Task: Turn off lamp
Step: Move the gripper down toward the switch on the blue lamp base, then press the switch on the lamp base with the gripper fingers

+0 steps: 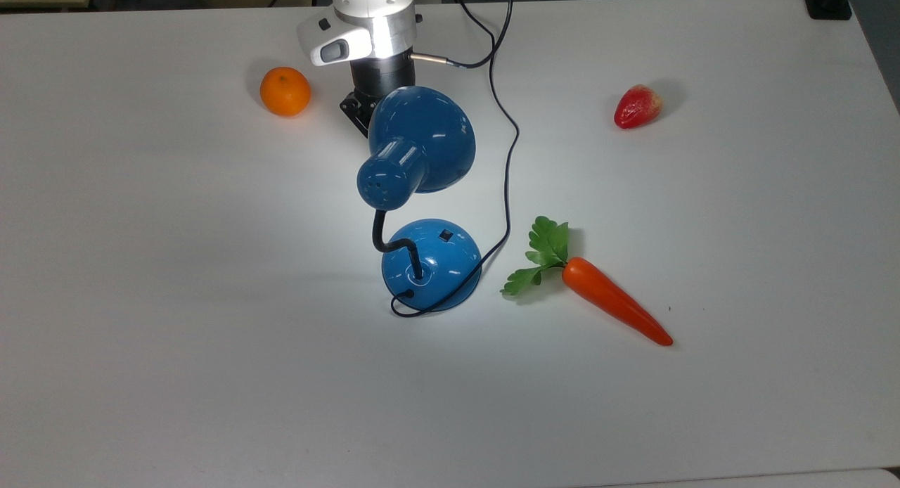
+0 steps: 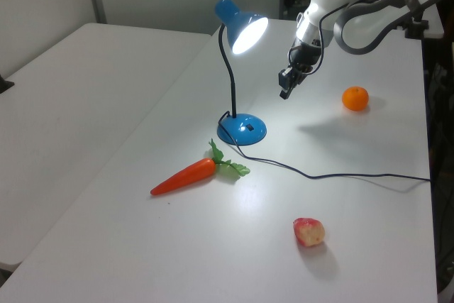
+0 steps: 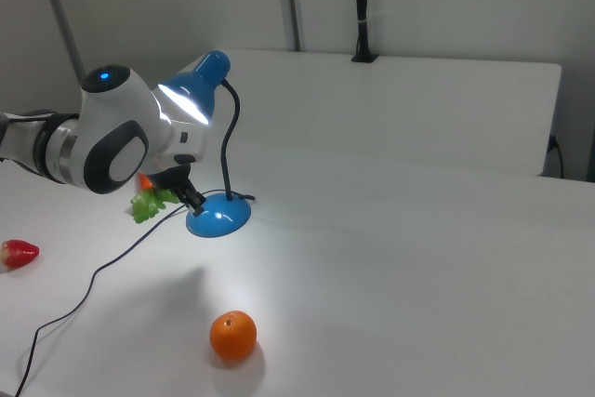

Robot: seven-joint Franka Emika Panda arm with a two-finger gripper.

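Note:
The blue lamp stands mid-table and is lit, with its cone shade (image 1: 422, 140) tilted over the bendy black neck and its domed base (image 1: 432, 263) on the table. A small black switch (image 1: 445, 235) sits on the base's top. In the left view my gripper (image 2: 286, 89) hangs shut and holding nothing, to the right of the glowing shade (image 2: 245, 30) and well above the base (image 2: 242, 129). In the top view the shade covers the fingers. The right view puts the gripper (image 3: 191, 194) just left of the base (image 3: 218, 218).
An orange (image 1: 285, 91) lies close to the arm on the top view's left. The lamp's black cord (image 1: 508, 157) runs from the base toward the far edge. A toy carrot (image 1: 612, 299) lies right of the base and a strawberry (image 1: 638, 106) lies at the far right.

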